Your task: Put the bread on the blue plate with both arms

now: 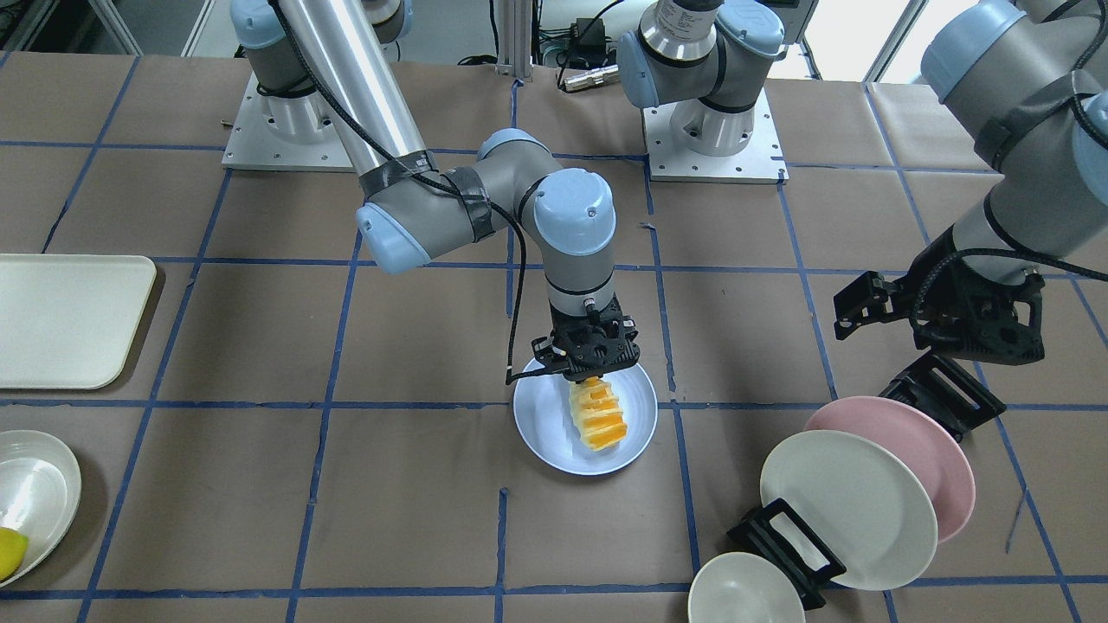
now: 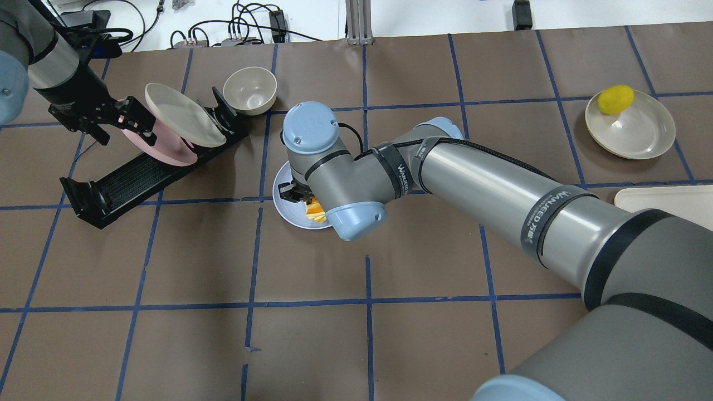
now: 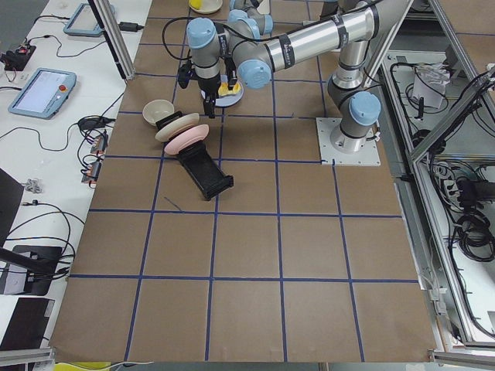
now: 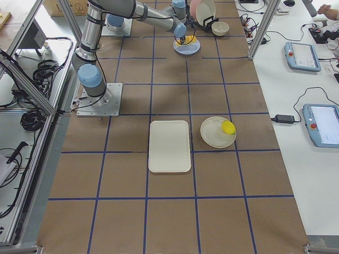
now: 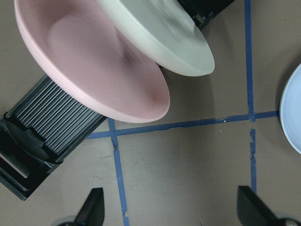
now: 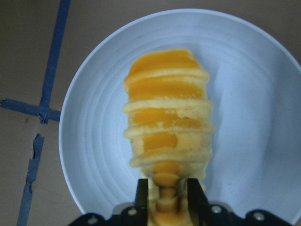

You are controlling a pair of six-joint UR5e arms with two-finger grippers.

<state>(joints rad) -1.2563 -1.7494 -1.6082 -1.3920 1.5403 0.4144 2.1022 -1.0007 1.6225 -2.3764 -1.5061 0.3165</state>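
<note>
A brown paper surface [image 1: 260, 484] ruled into squares by blue tape lies under me, with cables and benches past its far edge.

The bread [image 6: 167, 136] hangs over the middle of the blue plate [image 1: 541, 428], lengthwise across it and tilted, its free end lowest. That low end looks down on the blue plate, or just above it; I cannot tell whether it touches. My right end effector [image 6: 168, 202] is clenched on the bread's narrow upper end, one finger on each side of it, and stands right over the rim of the blue plate nearest my base.

My left end effector [image 5: 169, 212] is released, with its fingers spread wide and nothing between them. It hovers well apart from the blue plate, on my left of it. From its wrist view only a sliver of the blue plate's rim shows at the edge.

Under that hand, on the same side of the blue plate, a black rack [image 1: 783, 541] holds a pink plate [image 1: 917, 441] and a cream-white plate [image 1: 848, 506] leaning on edge, with a small bowl [image 1: 744, 593] at the rack's end. Well apart on the other side of the blue plate lie a cream tray [image 1: 69, 320] and a shallow dish [image 1: 39, 497] with a yellow fruit [image 1: 10, 552] in it.

As I judge it, the task is nearly done: the blue plate is set out flat and the bread is brought over it. What is left is to lower the last bit if needed, let go, and lift my right arm away so the bread lies flat inside the rim.
</note>
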